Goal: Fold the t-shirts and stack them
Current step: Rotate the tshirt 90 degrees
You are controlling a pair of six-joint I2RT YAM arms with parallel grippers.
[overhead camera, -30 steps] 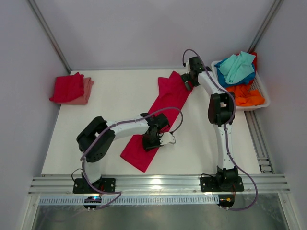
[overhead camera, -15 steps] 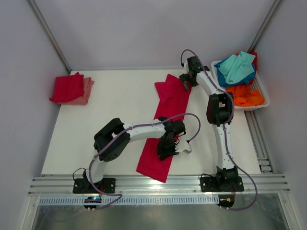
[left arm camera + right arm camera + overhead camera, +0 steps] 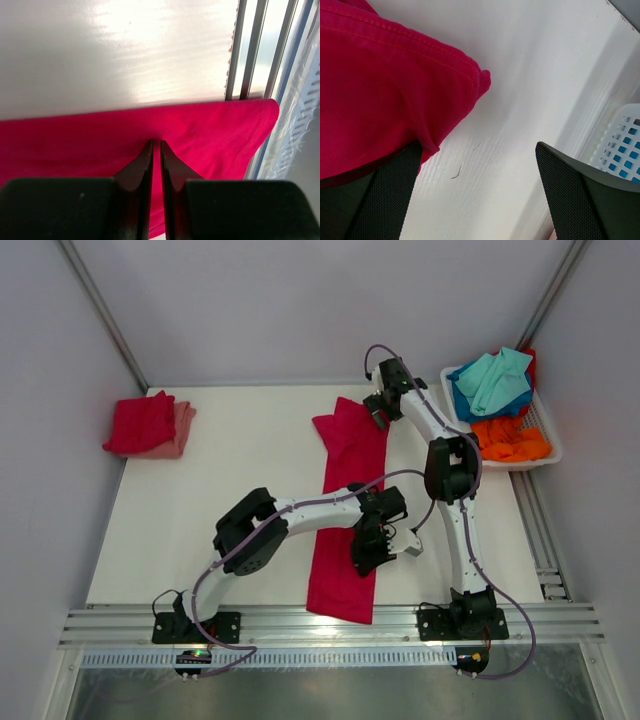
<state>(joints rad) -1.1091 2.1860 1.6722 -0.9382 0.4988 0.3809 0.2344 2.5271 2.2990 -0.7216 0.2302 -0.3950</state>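
**Step in hand:** folding. The crimson shirt (image 3: 348,490) lies mid-table (image 3: 220,510) as a long narrow strip. It runs from the far side down to the rail (image 3: 300,625), which its near end reaches.

**Left gripper** (image 3: 378,548): shut and pressed on top of the strip towards the near end. Only a thin slit shows between the jaws, with the tips resting on flat cloth.

**Right gripper** (image 3: 377,412): released, jaws wide, set low at the strip's far right corner. One finger sits over the cloth; nothing is grasped.

**Next move, as judged:** the strip looks ready for a crosswise fold. That calls for the right gripper to close on the far corner, and for one end to be carried over the other without pulling the long folds apart.

**Surroundings:** a stack (image 3: 148,425) of folded shirts, crimson over pink, sits at the far left, well apart. A basket (image 3: 543,418) at the far right holds teal, blue and orange shirts.

**Obstructions:** the left forearm lies across the strip. The rail's slots under the near hem could snag it.
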